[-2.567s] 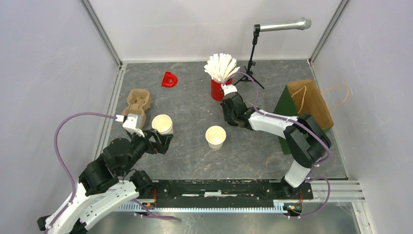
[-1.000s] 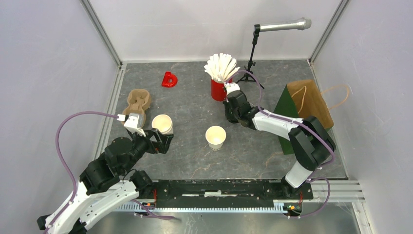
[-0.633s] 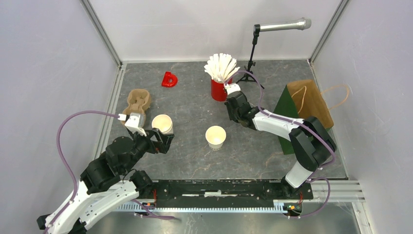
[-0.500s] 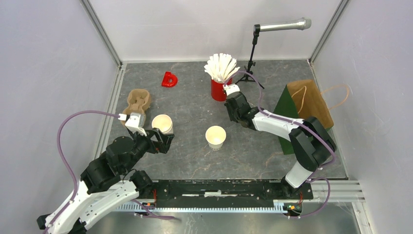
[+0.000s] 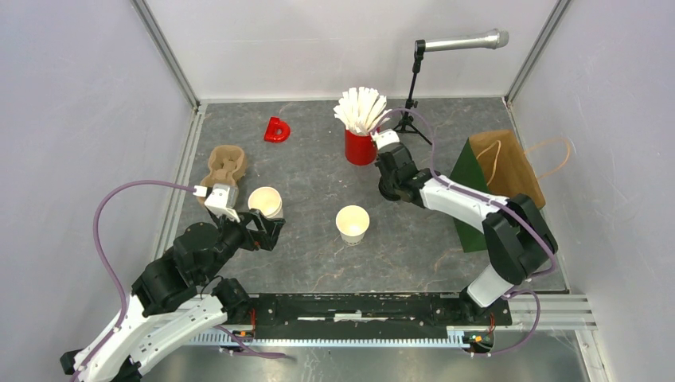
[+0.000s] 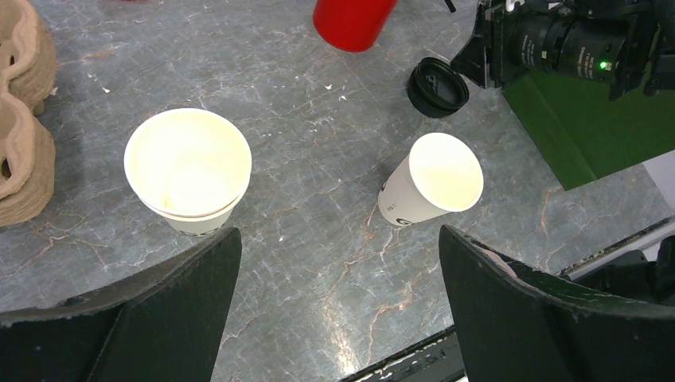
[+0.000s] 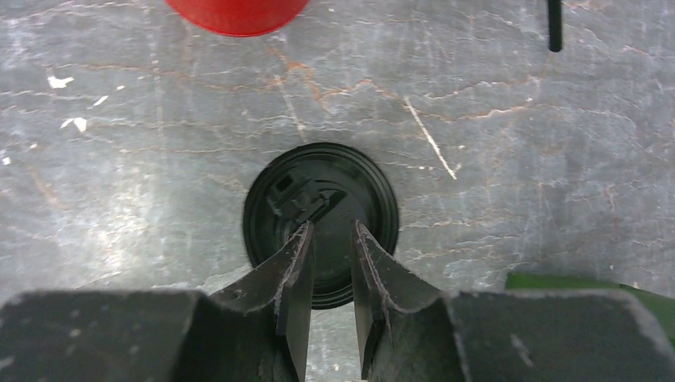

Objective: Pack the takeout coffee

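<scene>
The right jaws are seen parted by only a narrow gap, their fingertips [image 7: 296,259] poised straight above a black lid [image 7: 318,208] that lies flat on the counter [image 7: 493,143]. As far as can be told, nothing is gripped between them. Just beyond the lid stands the red cup of white sticks [image 5: 360,147], and a brown paper bag [image 5: 509,163] lies well off to the right of these jaws.

The left jaws are spread to their full width and nothing is held. One white paper cup [image 6: 187,171] is stood just ahead of their left finger and a second cup [image 6: 434,185] ahead of their right finger. Both are upright, uncovered and apart from each other. The brown pulp carrier [image 6: 20,143] is found at the far left of these jaws, and nothing is seated in it.

The task is judged to be at an early stage: neither cup has been lidded, and none has been placed in the carrier or the bag. Only one lid can be made out. Lidding both cups and packing them are still to be done.

A second ago the right jaws were shut; they have since begun to part, and the right wrist has been shifted slightly farther out and to the right, away from the red cup. The left jaws and both cups are unchanged.
</scene>
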